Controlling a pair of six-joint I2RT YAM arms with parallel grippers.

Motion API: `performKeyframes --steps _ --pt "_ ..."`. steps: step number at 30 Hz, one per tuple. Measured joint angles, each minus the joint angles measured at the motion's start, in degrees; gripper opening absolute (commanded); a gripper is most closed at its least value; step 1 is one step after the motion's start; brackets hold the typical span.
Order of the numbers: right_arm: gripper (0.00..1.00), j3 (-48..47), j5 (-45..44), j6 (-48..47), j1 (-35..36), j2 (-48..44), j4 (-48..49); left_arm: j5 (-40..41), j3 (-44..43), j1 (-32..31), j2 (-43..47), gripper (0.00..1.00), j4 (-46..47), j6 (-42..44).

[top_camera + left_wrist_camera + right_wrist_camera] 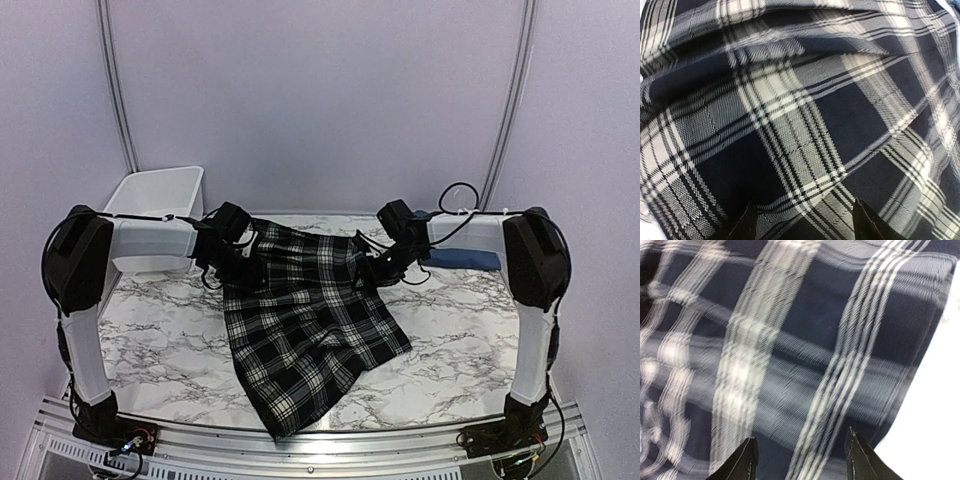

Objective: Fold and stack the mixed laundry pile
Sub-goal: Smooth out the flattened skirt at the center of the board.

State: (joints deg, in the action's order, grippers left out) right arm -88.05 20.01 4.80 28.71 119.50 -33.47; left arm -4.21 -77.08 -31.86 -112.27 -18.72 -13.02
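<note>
The marble table carries the laundry. Its biggest piece, the black-and-white plaid garment, lies spread across the middle, with its lower corner draping toward the near edge. The white plastic bin sits at the back left, apart from the cloth. The navy blue t-shirt lies at the back right, behind the right arm, and looks already folded small. Both arms reach over the plaid's left and right sides, nearer than its upper corners. The left claw hovers close over the weave with its jaws parted and the cloth flat between them, nothing pinched. The right claw is also parted, near the garment's right edge; its view is blurred, but no fabric shows clamped there. The step in hand seems to be spreading and straightening the plaid. Next, each claw needs to close on the cloth, then the left one should drag its part toward the near side.
</note>
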Motion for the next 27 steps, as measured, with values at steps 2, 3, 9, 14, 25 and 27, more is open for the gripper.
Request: performKeyframes --steps 2,3,9,14,25,27 --pt "0.55 4.17 1.92 0.11 0.26 -4.07 0.94 -0.59 -0.04 -0.57 1.16 0.75 -0.46 1.11" --pt "0.54 6.36 3.06 0.15 0.7 -6.19 1.75 -0.96 0.13 -1.42 1.99 0.76 -0.81 1.79" --pt "0.53 16.37 9.42 0.11 3.89 -12.13 5.62 -5.9 3.26 -15.65 12.13 0.95 -1.25 4.37" --pt "0.53 23.04 10.14 0.04 4.28 -12.17 6.21 -5.97 6.93 -26.91 16.46 0.99 -1.05 4.42" --pt "0.53 26.99 11.26 -0.33 3.04 -13.53 10.16 16.61 12.07 -33.83 7.67 0.53 -8.59 1.86" --pt "0.53 27.78 12.0 -0.39 2.56 -13.77 10.88 21.33 13.6 -33.83 7.82 0.51 -9.18 1.31"
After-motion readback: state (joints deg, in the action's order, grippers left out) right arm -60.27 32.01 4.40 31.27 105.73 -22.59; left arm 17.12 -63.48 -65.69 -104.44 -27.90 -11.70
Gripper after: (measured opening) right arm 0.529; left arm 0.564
